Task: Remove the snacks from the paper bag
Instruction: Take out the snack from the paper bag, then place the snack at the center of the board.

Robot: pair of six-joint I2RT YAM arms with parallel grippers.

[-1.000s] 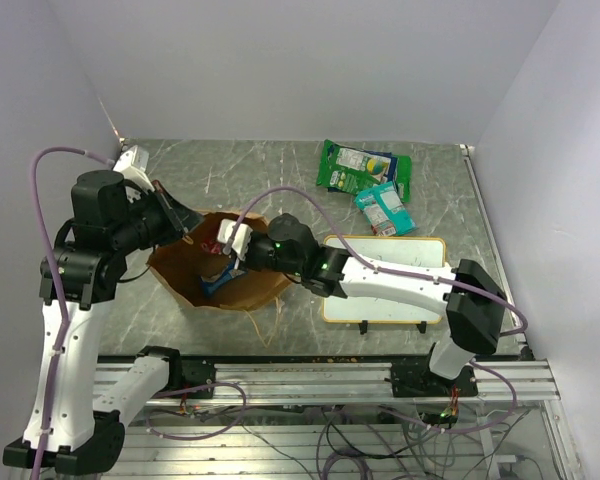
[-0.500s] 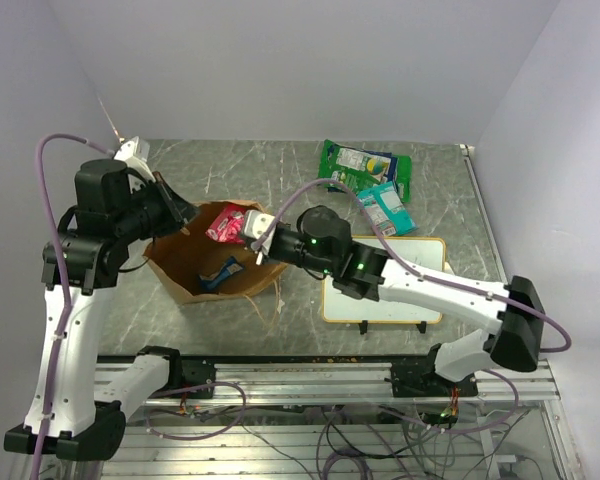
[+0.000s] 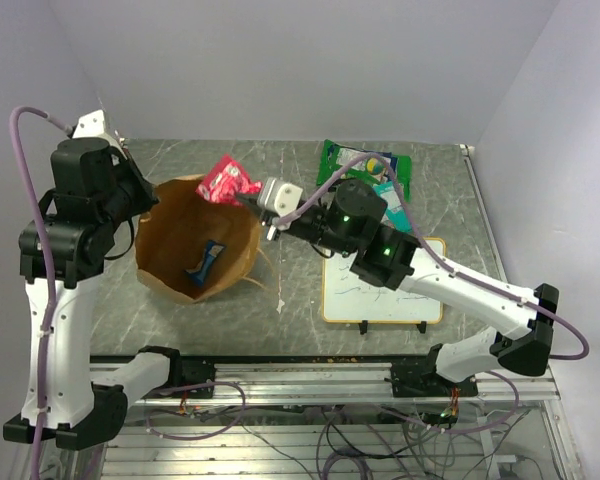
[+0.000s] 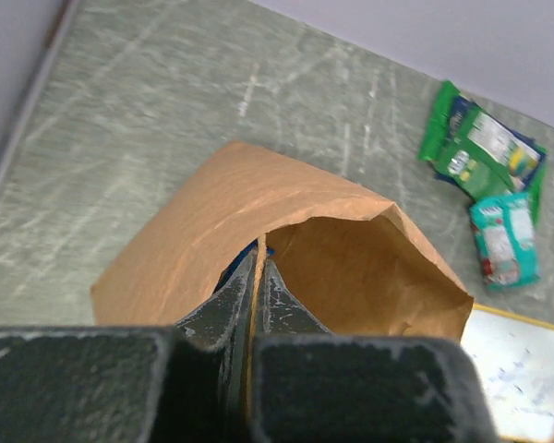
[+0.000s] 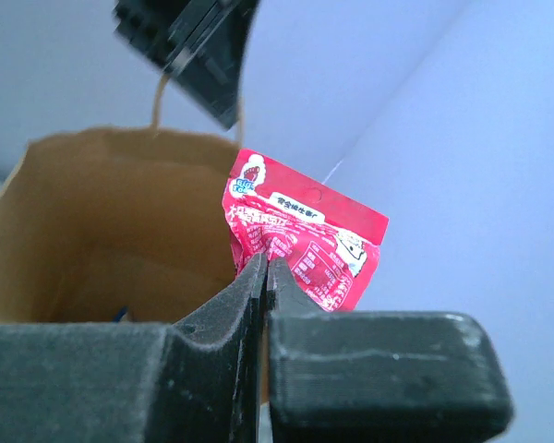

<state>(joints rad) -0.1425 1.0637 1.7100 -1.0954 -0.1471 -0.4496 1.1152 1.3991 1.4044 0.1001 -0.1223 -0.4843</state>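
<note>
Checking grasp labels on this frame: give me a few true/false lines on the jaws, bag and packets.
1. The right jaws are shut on the pink packet. True.
2. The bag is empty. False: a blue packet lies inside.
3. The left jaws pinch the bag's rim. True.
4. The green bag lies on the whiteboard. False: it lies on the table, beyond the whiteboard.

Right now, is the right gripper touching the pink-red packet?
Touching. The right wrist view shows the right gripper pinching the lower edge of the pink-red packet.
</note>
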